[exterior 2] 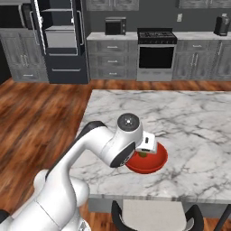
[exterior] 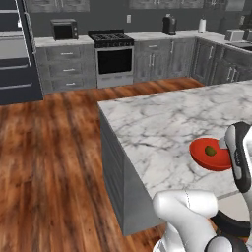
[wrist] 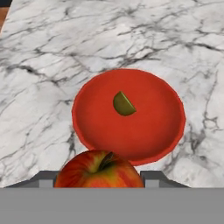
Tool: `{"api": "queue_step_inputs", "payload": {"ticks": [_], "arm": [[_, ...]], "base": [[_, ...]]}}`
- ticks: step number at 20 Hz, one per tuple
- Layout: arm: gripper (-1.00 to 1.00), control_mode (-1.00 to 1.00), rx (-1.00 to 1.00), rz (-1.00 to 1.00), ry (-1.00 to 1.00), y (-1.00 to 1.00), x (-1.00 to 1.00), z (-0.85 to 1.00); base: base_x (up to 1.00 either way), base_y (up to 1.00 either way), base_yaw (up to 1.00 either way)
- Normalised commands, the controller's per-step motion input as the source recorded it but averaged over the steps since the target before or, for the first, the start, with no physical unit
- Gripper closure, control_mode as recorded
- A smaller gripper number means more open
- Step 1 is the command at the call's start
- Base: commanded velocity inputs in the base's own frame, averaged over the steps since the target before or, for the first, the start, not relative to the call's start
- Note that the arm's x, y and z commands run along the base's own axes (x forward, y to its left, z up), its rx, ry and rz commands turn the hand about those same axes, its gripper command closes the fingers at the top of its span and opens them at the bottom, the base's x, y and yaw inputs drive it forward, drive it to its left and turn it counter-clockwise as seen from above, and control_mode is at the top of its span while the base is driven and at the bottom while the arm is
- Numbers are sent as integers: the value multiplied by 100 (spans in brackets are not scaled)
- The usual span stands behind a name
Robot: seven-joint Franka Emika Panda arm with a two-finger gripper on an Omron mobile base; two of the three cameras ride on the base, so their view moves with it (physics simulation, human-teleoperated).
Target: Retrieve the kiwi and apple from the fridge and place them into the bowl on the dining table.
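In the left base view, the marble-topped table fills the right half, with wooden floor to its left. The red bowl is seen near the table's near right part, partly hidden by the arm's wrist, and the olive-green kiwi lies inside it. The dark fridge stands at the far left edge, and an oven is set among grey cabinets on the back wall, with a microwave on the counter to its left. In the right base view, the white arm is bent from the lower left over the table, its wrist directly above the bowl; a little of the kiwi is glimpsed just under the hand (the fingers themselves are hidden here). The fridge stands at the upper left with a door swung open and pale shelves showing. In the hand view, the bowl is seen from above on the table, with the kiwi resting a little above its centre. The apple is held at the bottom edge between the two fingers of the gripper, which are clamped against its sides, a grey finger showing at each flank. The apple is poised over the bowl's near rim, above the kiwi's side of the table but not touching the bowl so far as can be told.
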Motion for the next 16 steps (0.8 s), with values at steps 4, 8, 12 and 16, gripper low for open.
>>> {"api": "queue_step_inputs", "payload": {"ticks": [4,8,12,16], "arm": [[100,-100,0,0,2,0,30,-32],[100,-100,0,0,2,0,30,-29],[100,-100,0,0,2,-5,26,-24],[100,-100,0,0,0,-12,21,-19]], "base": [[0,0,0],[0,0,0],[0,0,0],[0,0,0]]}}
